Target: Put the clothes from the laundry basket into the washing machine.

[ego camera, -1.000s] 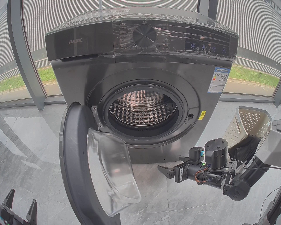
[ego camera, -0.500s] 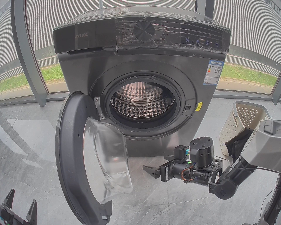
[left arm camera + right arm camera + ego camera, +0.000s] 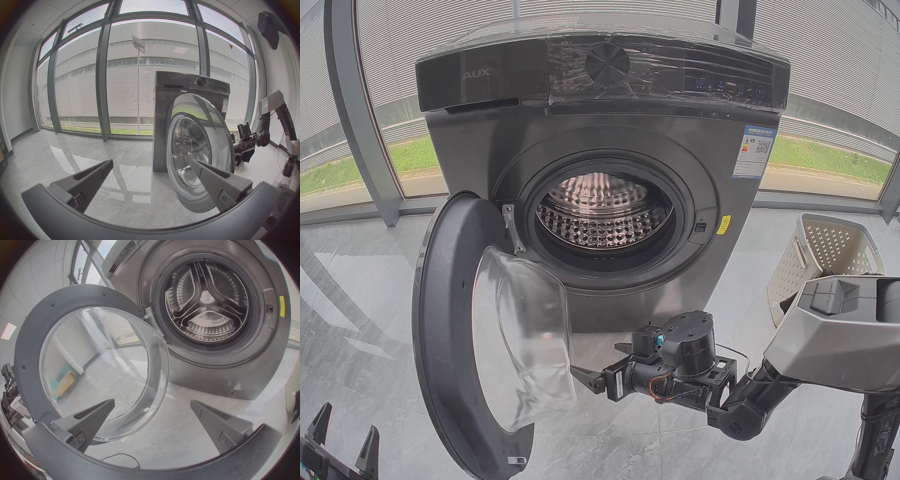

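Now the right gripper (image 3: 582,378), fingers spread, has come nearer the open glass door (image 3: 444,300) of the grey washing machine (image 3: 487,147). The left gripper (image 3: 151,162) is also spread, and the dark clothes (image 3: 787,305) remain in the beige perforated laundry basket (image 3: 800,256).

The washing machine (image 3: 600,187) stands on the floor (image 3: 375,300), with windows (image 3: 337,94) behind it. Its door (image 3: 447,325) hangs open at the machine's left front. The laundry basket (image 3: 831,250) sits on the floor to the machine's right. The right gripper (image 3: 582,379) is before the machine, just beside the door. The left gripper (image 3: 344,432) is well apart, before the machine and to its left.
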